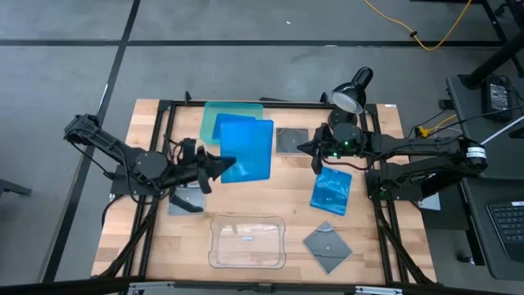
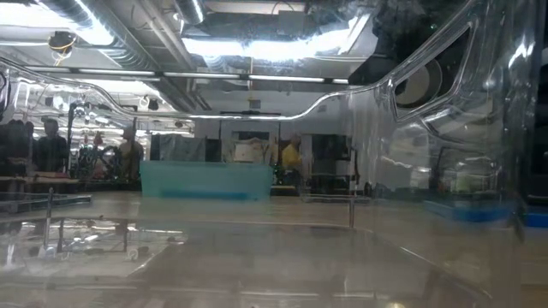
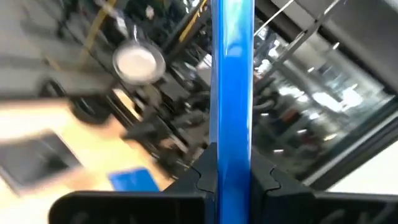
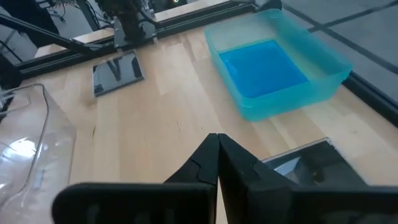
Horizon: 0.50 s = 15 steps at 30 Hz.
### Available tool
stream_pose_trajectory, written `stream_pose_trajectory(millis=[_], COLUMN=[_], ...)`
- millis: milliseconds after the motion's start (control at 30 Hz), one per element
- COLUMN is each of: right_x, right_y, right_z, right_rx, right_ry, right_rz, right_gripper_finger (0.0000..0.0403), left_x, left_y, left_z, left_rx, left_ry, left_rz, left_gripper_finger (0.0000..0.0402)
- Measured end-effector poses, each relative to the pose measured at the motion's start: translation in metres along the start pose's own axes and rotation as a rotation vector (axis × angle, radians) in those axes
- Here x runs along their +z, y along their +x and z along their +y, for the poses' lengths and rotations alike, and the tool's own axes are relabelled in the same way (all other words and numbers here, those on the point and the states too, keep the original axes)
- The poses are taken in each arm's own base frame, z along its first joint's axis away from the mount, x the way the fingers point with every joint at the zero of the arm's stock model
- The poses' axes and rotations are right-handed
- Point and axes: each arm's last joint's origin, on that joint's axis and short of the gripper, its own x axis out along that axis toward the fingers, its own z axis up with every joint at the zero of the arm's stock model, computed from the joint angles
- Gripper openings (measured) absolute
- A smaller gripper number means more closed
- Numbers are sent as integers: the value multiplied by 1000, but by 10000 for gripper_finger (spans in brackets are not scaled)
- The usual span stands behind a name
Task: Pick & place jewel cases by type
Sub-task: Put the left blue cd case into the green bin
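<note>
My left gripper (image 1: 225, 166) is shut on a bright blue jewel case (image 1: 247, 147), held in the air over the teal tray (image 1: 214, 119). In the right wrist view another blue case (image 4: 264, 68) lies flat inside that tray (image 4: 323, 74). A third blue case (image 1: 332, 190) lies flat on the table at the right. Dark grey cases lie flat at the far middle (image 1: 291, 141), near right (image 1: 327, 243) and left (image 1: 187, 201). My right gripper (image 1: 313, 156) hangs shut and empty between the far grey case and the blue case on the table. My left gripper pinches the blue case between its two fingers at the case's near left edge (image 1: 232, 168). In the wrist view the thin case (image 3: 233, 149) runs edge-on out from between the fingers (image 3: 202, 180). The fingers come level from the table's left. The case is lifted clear, broad face up.
A clear plastic tray (image 1: 247, 242) stands at the near middle. A black lamp (image 1: 354, 88) leans in at the far right. Black frame rails (image 1: 164, 147) run along the table's sides. Bare wood lies between the trays at the middle.
</note>
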Motion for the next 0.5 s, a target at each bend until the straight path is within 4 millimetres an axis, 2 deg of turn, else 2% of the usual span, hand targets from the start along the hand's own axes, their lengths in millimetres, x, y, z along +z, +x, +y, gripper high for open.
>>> stream_pose_trajectory(millis=[67, 200, 500], right_x=[0, 0, 0], right_y=[0, 0, 0], right_z=[0, 0, 1], right_rx=[0, 0, 26], right_ry=[-17, -23, -46], right_rz=[0, 0, 5], right_gripper_finger=[10, 10, 10], left_x=[0, -1, 3], left_y=[0, 0, 0], left_z=[-1, -1, 3], left_rx=[-16, -24, 95], left_ry=[-66, -80, 7], left_rz=[14, 23, -92], left_gripper_finger=[20, 20, 20])
